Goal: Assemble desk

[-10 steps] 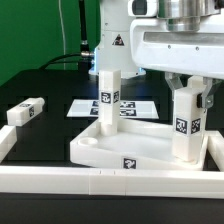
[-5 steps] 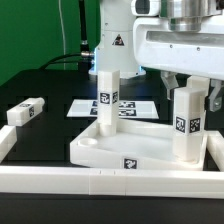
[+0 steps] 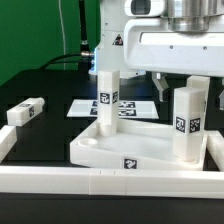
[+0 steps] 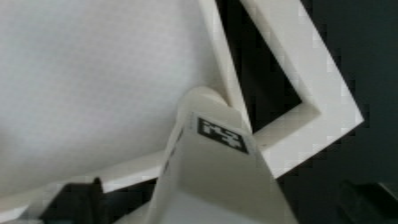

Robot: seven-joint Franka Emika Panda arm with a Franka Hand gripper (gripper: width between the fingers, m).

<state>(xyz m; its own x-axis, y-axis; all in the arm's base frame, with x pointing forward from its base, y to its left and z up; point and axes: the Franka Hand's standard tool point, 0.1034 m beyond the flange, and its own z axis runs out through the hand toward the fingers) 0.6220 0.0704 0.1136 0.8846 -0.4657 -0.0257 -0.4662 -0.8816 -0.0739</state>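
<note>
The white desk tabletop (image 3: 110, 150) lies with its raised rim up, a tag on its front edge. Three white tagged legs stand upright in it: one at the back (image 3: 107, 100) left, two on the exterior view's right (image 3: 186, 122), one behind the other. My gripper (image 3: 190, 84) hangs over the top of the front right leg, open, with its fingers (image 3: 167, 83) spread clear of the leg's sides. In the wrist view the same leg (image 4: 222, 160) rises between the jaws, over the tabletop (image 4: 89, 80). Another leg (image 3: 26, 111) lies loose on the table at the exterior view's left.
The long white border rail (image 3: 90, 183) runs along the front and up both sides. The marker board (image 3: 135, 105) lies flat behind the tabletop. The arm's base (image 3: 112, 40) stands at the back.
The jaws have spread apart and let go of the front right leg, which stays upright in its corner. The gripper has stayed at the same height.
</note>
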